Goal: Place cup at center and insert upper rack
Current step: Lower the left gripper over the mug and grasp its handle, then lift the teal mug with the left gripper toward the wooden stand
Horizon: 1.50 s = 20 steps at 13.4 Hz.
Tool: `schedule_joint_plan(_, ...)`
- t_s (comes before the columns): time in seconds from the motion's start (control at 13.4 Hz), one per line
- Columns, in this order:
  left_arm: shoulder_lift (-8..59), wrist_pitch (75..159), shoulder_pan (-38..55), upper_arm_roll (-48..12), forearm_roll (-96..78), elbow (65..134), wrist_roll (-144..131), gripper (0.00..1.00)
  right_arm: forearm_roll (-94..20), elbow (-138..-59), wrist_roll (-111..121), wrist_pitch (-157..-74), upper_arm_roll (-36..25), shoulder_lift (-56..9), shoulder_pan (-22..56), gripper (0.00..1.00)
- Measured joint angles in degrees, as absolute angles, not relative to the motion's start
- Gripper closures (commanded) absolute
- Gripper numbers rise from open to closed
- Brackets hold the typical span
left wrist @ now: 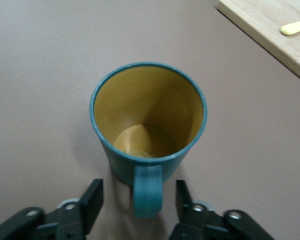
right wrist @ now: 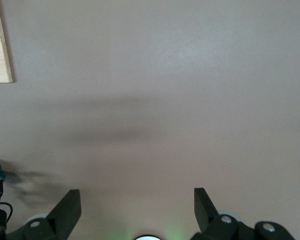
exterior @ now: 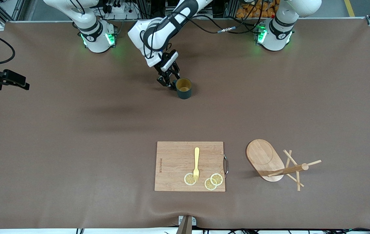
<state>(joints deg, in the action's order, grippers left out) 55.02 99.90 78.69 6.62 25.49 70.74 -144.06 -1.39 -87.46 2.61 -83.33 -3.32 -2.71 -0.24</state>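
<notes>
The dark teal cup (exterior: 184,87) stands upright on the brown table, in the half nearer the robots' bases. In the left wrist view the cup (left wrist: 147,115) shows its tan inside and its handle (left wrist: 148,192). My left gripper (exterior: 171,83) is low beside the cup. It is open, with its fingers (left wrist: 92,197) on either side of the handle and a gap to each. The wooden rack (exterior: 269,161) stands upright on its base near the front camera, toward the left arm's end. My right gripper (right wrist: 137,200) is open and empty over bare table.
A rectangular wooden cutting board (exterior: 189,165) lies near the front camera beside the rack. It carries a yellow fork (exterior: 196,162) and lemon slices (exterior: 211,182). Its corner also shows in the left wrist view (left wrist: 270,30) and the right wrist view (right wrist: 0,45).
</notes>
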Motion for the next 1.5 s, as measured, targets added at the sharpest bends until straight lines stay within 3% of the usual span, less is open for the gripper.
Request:
schedule_joint_plan(0.45,55.84,101.12,78.67,6.67,24.80,70.68,-144.15,0.73,-1.45,-87.46,2.60,-83.39,-3.26,-2.90,0.28,0.00)
schedule_joint_plan(0.75,55.84,101.46,78.66,6.69,24.63,70.62,-144.17,1.00,-1.46,-87.46,2.57,-83.55,-3.25,-2.95,1.10,0.00)
schedule_joint_plan(1.5,51.98,101.82,77.50,8.36,24.20,68.21,-144.15,1.00,-1.69,-86.48,2.46,-84.84,-3.84,-2.97,1.12,0.00)
